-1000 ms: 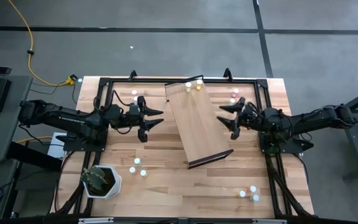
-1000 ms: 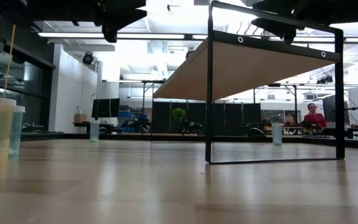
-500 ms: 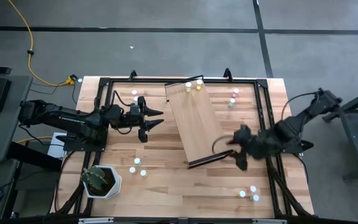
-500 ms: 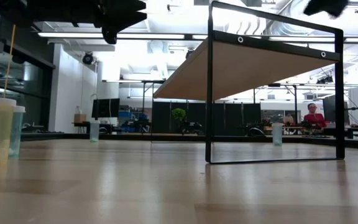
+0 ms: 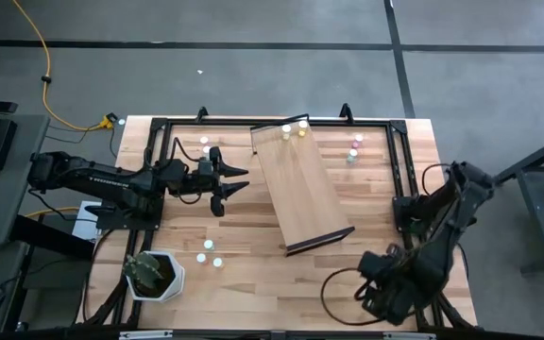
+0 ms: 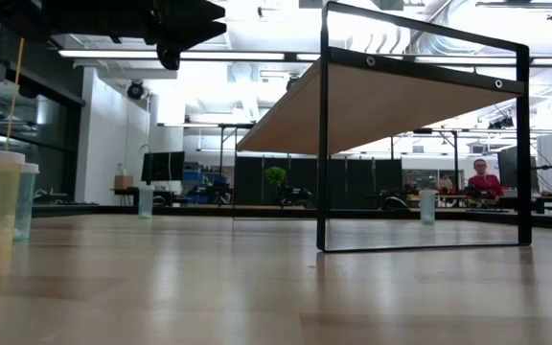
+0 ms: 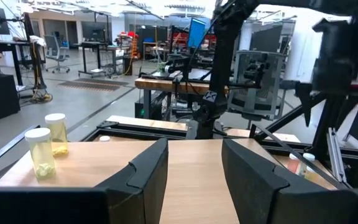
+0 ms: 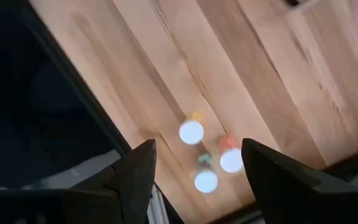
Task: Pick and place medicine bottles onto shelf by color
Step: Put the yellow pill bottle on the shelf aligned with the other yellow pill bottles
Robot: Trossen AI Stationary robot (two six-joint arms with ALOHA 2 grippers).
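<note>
In right wrist view the three medicine bottles (image 8: pixel 191 132) are blurred, body colours hard to tell. In high view the right gripper (image 5: pixel 382 295) covers them. In low view the left gripper (image 6: pixel 175 29) is cut by top edge.

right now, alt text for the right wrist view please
The right hand, fingers open, looks straight down on three white-capped bottles clustered on the wooden table, framed between its two dark fingers. The bottles show hints of yellow, red and green, and the table's dark edge lies beside them.
</note>
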